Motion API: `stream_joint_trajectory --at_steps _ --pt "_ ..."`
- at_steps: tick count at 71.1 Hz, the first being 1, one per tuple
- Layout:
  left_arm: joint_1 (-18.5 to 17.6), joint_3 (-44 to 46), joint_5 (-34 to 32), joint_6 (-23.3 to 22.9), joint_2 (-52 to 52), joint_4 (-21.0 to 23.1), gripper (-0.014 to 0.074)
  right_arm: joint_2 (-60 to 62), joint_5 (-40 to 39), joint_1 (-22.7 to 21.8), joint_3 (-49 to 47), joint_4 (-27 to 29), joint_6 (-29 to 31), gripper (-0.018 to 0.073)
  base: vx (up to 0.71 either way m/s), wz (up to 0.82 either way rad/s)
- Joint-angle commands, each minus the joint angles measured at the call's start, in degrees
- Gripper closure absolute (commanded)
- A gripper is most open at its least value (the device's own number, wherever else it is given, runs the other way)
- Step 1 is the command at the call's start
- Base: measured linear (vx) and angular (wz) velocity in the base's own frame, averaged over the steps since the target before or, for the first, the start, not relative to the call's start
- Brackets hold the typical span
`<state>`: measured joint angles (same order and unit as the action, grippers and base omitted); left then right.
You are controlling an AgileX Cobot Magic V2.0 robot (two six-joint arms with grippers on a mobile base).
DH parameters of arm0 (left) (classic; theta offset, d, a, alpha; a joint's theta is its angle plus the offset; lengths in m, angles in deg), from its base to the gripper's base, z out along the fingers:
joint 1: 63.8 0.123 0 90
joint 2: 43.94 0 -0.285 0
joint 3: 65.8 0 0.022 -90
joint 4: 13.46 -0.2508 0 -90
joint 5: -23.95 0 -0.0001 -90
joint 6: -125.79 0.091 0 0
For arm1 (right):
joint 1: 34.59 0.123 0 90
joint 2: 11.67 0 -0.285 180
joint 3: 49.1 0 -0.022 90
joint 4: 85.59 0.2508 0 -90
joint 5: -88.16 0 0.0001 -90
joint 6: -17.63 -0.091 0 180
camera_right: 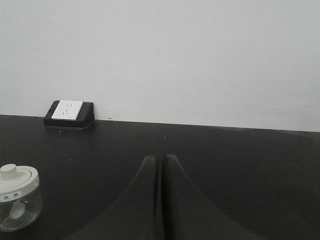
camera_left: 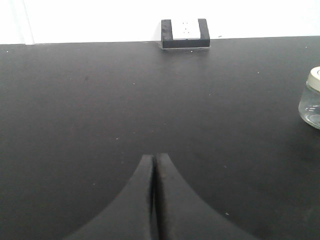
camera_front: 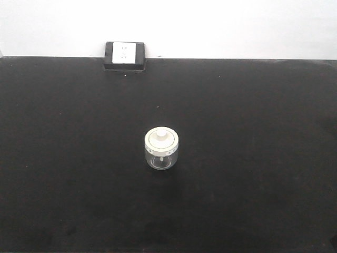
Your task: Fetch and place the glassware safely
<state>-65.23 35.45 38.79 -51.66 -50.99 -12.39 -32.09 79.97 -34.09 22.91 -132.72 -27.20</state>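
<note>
The glassware, a small squat clear glass jar (camera_front: 161, 149) with a round cream-white lid and central knob, stands upright near the middle of the black table (camera_front: 253, 158). It shows cut off at the right edge of the left wrist view (camera_left: 311, 98) and at the lower left of the right wrist view (camera_right: 17, 204), with a small label and a tiny white spoon inside. My left gripper (camera_left: 154, 157) is shut and empty, low over the table, left of the jar. My right gripper (camera_right: 162, 158) is shut and empty, right of the jar. Neither gripper shows in the front view.
A black block with a white socket plate (camera_front: 125, 55) sits at the table's far edge against the white wall; it also shows in the left wrist view (camera_left: 185, 33) and the right wrist view (camera_right: 68, 113).
</note>
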Motion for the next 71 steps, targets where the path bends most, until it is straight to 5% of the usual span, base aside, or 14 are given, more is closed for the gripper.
stream_joint_trajectory --at_steps 1,71 --pt "-0.08 -1.70 -4.64 -0.30 0.14 0.54 0.0603 -0.51 -2.85 -0.31 -1.59 0.09 0.60 0.0566 0.00 0.00" --pt "-0.08 -1.70 -4.64 -0.30 0.14 0.54 0.0603 -0.51 -2.82 -0.31 -1.59 0.09 0.60 0.0564 0.00 0.00"
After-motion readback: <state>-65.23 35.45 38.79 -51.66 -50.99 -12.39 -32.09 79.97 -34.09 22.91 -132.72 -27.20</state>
